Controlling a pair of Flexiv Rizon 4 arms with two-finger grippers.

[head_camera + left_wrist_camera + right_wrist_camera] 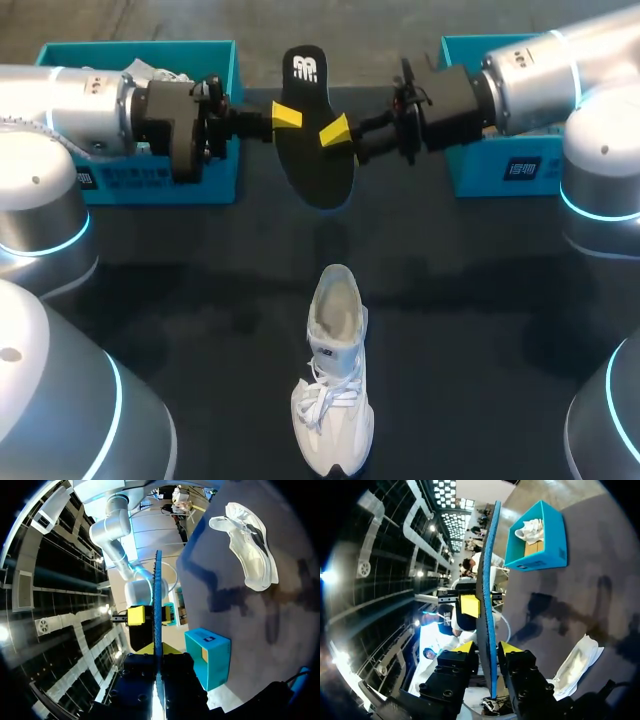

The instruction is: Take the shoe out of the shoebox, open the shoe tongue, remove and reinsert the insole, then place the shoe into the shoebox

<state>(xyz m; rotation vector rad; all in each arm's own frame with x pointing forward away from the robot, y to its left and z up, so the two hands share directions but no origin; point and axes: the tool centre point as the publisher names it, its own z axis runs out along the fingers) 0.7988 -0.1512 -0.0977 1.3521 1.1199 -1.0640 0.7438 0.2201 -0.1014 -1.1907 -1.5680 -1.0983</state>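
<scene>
A black insole (pixel 315 130) with a blue underside hangs in the air above the table's far middle, edge-on in both wrist views (pixel 158 605) (pixel 487 605). My left gripper (pixel 285 117) (pixel 158 652) is shut on it from the left. My right gripper (pixel 338 132) (pixel 488 647) comes in from the right; its yellow tips flank the insole's other edge with slim gaps, so it is open. The white shoe (pixel 335 390) (pixel 247 550) (pixel 577 665) stands on the dark table near the front middle, toe towards me, tongue pulled open.
A teal shoebox (pixel 160 185) (pixel 540 555) at the back left holds something white. A second teal box (pixel 500 170) (pixel 210 657) stands at the back right, under my right arm. Bare dark table lies between the shoe and the boxes.
</scene>
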